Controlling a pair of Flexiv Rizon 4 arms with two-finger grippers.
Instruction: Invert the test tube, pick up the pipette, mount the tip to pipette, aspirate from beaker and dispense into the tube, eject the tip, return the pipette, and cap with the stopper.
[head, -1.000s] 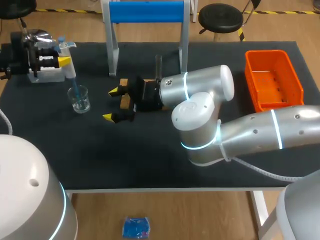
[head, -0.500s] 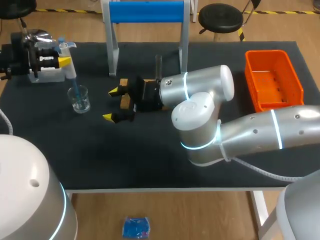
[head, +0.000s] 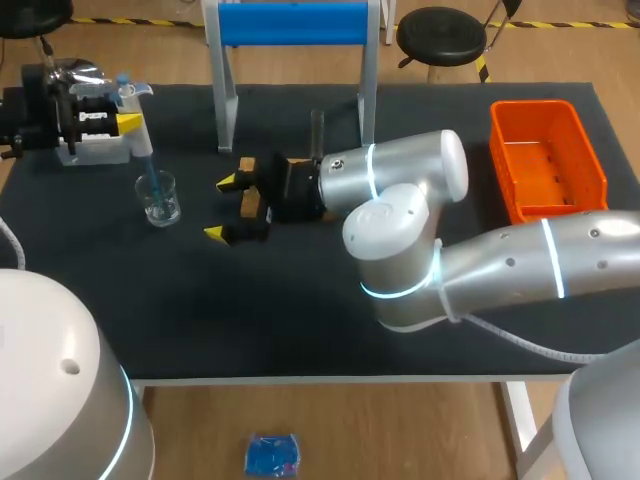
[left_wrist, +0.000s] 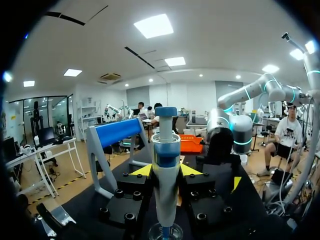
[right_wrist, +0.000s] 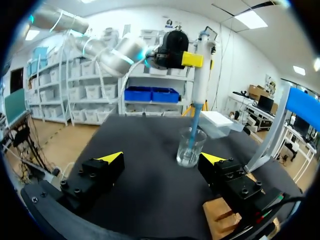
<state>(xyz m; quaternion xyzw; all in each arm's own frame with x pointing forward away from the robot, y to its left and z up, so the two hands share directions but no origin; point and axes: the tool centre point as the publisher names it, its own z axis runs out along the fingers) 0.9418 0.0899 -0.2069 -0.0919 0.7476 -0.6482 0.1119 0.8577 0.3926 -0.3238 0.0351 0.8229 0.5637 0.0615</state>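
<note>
Since a second ago the right gripper (head: 220, 207) is edging only a hair toward the beaker (head: 159, 198), and everything else is staying put. It is hovering near the beaker with its fingers spread wide, gripping nothing, by a wooden block (head: 250, 201). The left gripper (left_wrist: 165, 170) is clamping the pipette (left_wrist: 165, 150) above the beaker, and the pipette's blue tip is dipping into the beaker.

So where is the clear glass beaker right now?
In the head view the clear glass beaker stands on the left of the black table, under the white pipette whose blue tip dips into it, with the open right gripper to its right.
</note>
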